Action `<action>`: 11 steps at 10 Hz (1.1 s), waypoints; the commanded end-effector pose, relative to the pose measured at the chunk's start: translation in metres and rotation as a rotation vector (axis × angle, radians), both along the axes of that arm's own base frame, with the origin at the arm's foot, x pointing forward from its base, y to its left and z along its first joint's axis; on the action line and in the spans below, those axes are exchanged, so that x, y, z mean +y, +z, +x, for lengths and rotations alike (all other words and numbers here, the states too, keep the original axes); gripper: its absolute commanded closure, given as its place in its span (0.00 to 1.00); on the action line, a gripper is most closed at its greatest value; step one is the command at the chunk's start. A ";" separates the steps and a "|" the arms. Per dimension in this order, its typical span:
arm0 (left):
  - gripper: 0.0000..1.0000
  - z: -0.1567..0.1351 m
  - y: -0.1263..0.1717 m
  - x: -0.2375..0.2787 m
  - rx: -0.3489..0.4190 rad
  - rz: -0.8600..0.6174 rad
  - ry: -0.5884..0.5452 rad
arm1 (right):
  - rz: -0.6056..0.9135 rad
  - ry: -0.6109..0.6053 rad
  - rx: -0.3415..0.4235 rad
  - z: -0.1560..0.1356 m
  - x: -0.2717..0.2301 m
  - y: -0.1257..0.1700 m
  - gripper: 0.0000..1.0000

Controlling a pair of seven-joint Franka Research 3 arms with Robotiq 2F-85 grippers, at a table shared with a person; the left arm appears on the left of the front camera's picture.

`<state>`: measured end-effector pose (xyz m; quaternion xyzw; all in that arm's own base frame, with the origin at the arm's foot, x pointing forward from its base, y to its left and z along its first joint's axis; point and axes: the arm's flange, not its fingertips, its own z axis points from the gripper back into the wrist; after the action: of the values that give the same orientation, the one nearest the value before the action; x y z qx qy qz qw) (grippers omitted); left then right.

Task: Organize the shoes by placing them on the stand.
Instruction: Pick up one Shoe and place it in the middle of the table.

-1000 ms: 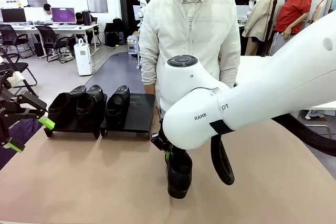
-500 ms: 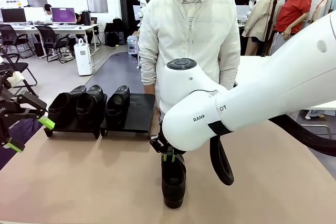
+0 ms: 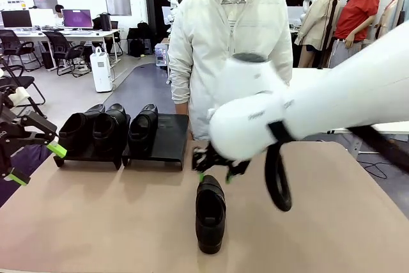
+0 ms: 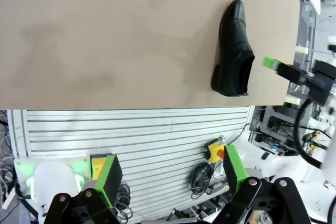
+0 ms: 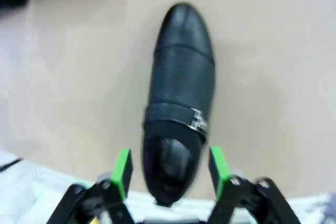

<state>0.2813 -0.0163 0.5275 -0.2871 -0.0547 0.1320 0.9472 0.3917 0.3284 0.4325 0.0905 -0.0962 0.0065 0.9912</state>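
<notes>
Front view first: a lone shoe (image 3: pixel 210 213) is seen lying flat near the tabletop's (image 3: pixel 96 222) near edge, about midway along it, toe pointed away from the robot. The right gripper (image 3: pixel 215 171) is blurred just above the shoe; nothing appears to be held in it, though its spread cannot be read here. Three shoes (image 3: pixel 108 129) are lined up on the stand (image 3: pixel 167 137) toward the far left corner, with the rightmost slot bare. The left gripper (image 3: pixel 35 161) is parked at the left edge, jaws wide, nothing between them. Lettering on the white arm is too smeared to be read.

Left wrist view: the green pads (image 4: pixel 110 174) are spread with nothing held, and the lone shoe (image 4: pixel 234 50) is caught sideways on the tabletop (image 4: pixel 115 40).

Right wrist view: the green pads (image 5: pixel 122 168) are set apart on either side of the shoe's (image 5: pixel 180 95) heel opening, not touching it. A small metal buckle (image 5: pixel 198 119) is picked out on the strap; no brand can be read.

A clean regrasp across the heel collar would seem wise, followed by a level carry to the empty slot.
</notes>
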 end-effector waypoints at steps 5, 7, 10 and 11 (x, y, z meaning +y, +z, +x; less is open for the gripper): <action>0.00 0.001 0.000 0.000 -0.011 -0.019 0.002 | 0.314 0.087 0.153 -0.045 -0.306 0.070 0.00; 0.00 0.001 0.000 0.000 -0.011 -0.019 0.002 | 0.394 -0.026 0.135 -0.056 -0.357 0.062 0.00; 0.00 0.001 0.000 0.000 -0.011 -0.019 0.002 | 0.369 0.019 0.145 -0.064 -0.360 0.068 0.00; 0.00 0.001 0.000 0.000 -0.011 -0.019 0.002 | 0.369 0.019 0.145 -0.064 -0.360 0.068 0.00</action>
<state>0.2813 -0.0161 0.5276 -0.2873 -0.0549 0.1323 0.9471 0.3274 -0.0350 0.4973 0.2640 -0.0233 -0.0246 0.9639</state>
